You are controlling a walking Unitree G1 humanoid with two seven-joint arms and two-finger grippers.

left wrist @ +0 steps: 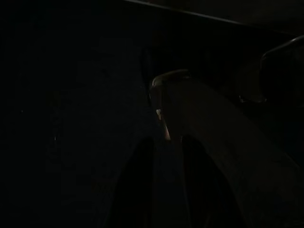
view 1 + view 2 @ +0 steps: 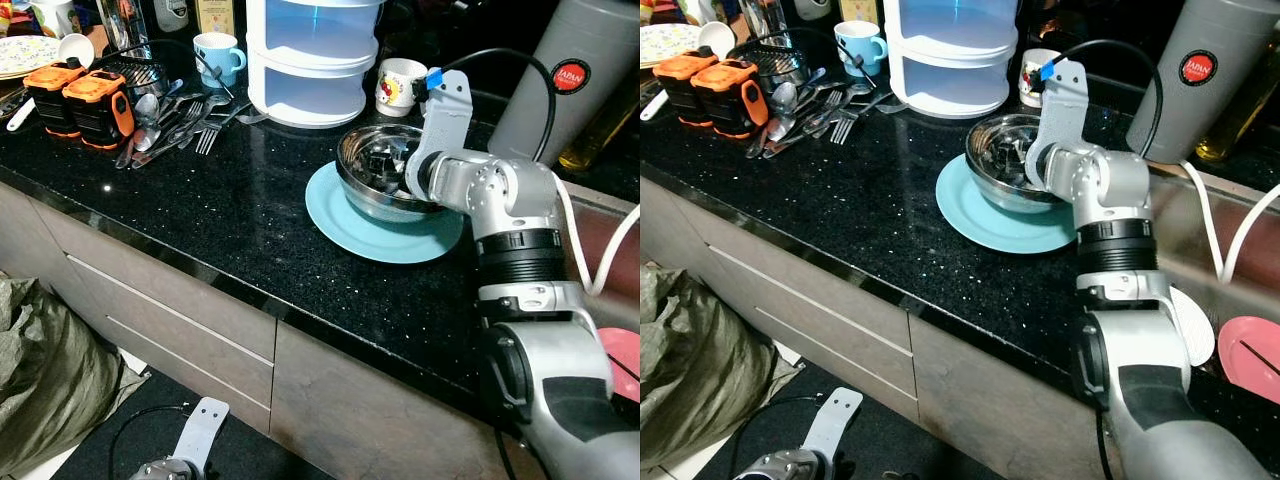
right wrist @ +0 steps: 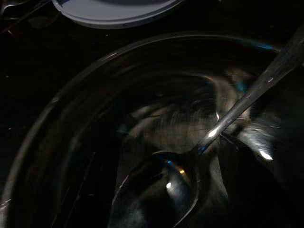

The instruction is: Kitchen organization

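We take the steel bowl (image 2: 385,170) as our landmark: it sits on a light blue plate (image 2: 350,225) on the black tabletop (image 2: 230,200). Our right tool (image 2: 408,172) reaches down into the bowl from its near right side, and its fingers are spread. In the right wrist view a spoon (image 3: 161,187) lies inside the bowl, its scoop on the bottom and its handle slanting up to the rim.

We judge the spoon light, stiff and slick, its polished metal likely to slide between the fingers; the flat handle, just above the scoop, looks like the best hold. The bowl itself is thin, rigid steel and would skate on the glazed plate if nudged.

Behind the bowl to the right stands a grey flask (image 2: 580,80) whose red round label reads "JAPAN". Our left tool (image 2: 165,468) hangs idle below the tabletop's edge.
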